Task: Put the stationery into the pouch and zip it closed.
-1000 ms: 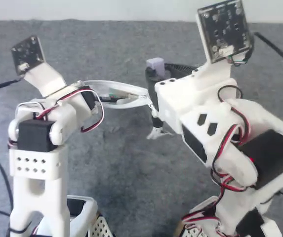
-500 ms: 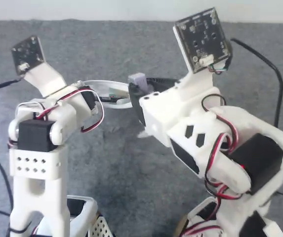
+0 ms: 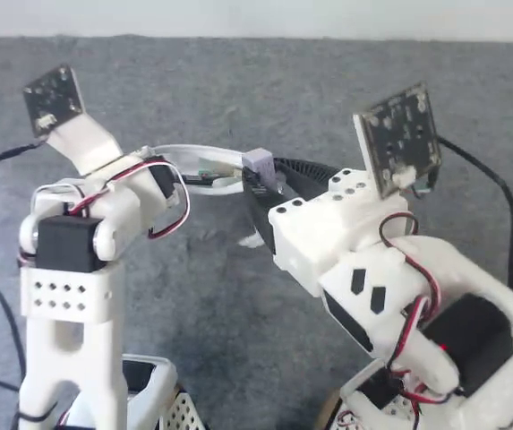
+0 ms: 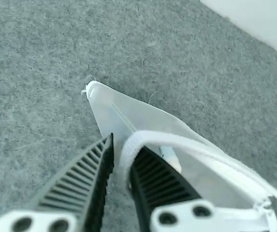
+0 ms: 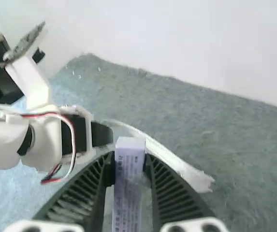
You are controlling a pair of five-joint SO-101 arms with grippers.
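Grey felt [image 4: 41, 53] lies beneath the pouch [image 4: 143, 121], pinched open by the left gripper [image 4: 117, 145], while the right gripper [image 5: 128, 155], clamped on the eraser [image 5: 127, 186], aims its long axis at that opening just ahead.

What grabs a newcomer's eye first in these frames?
The right end effector clamps a small pale lilac rectangular eraser, close beside the rim of a translucent white plastic pouch at mid-table. The left end effector pinches that pouch's rim over the grey felt-covered table.
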